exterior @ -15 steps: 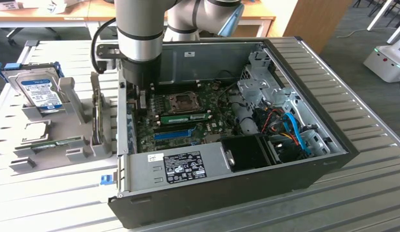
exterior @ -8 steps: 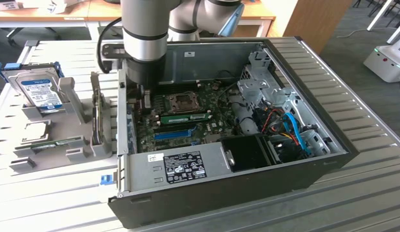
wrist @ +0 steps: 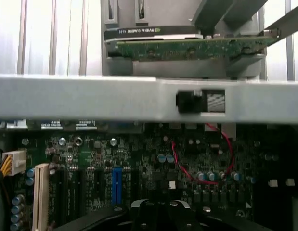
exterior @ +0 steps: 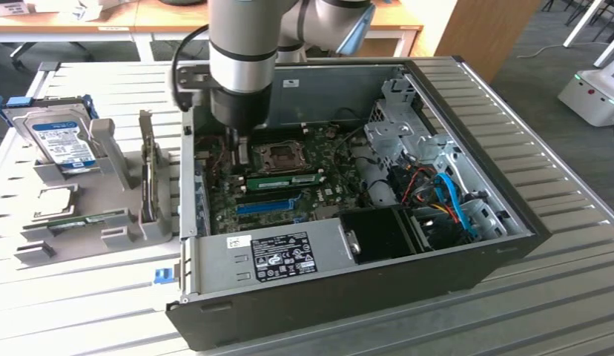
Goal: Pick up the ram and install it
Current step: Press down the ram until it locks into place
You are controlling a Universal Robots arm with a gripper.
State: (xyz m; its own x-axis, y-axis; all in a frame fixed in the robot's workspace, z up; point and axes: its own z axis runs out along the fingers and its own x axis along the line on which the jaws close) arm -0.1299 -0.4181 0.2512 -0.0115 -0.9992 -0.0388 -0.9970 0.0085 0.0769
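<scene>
The ram (exterior: 284, 180), a long green stick, lies flat along a slot on the motherboard (exterior: 317, 148) inside the open computer case (exterior: 466, 252), just below the processor socket (exterior: 285, 156). My gripper (exterior: 242, 154) reaches down into the case and hangs just above the ram's end at the exterior view's left. Its fingers are shut with nothing between them. I cannot tell whether they touch the ram. In the wrist view the black fingers of the gripper (wrist: 161, 214) sit together above the motherboard, near a blue slot (wrist: 116, 185).
A grey holder (exterior: 129, 222) at the exterior view's left carries a hard drive (exterior: 61, 141), an upright graphics card (exterior: 146, 174) and another green stick (exterior: 75, 221). The case wall (wrist: 91, 98) stands between gripper and holder. Cables (exterior: 451, 200) and drive cages crowd the case's right side.
</scene>
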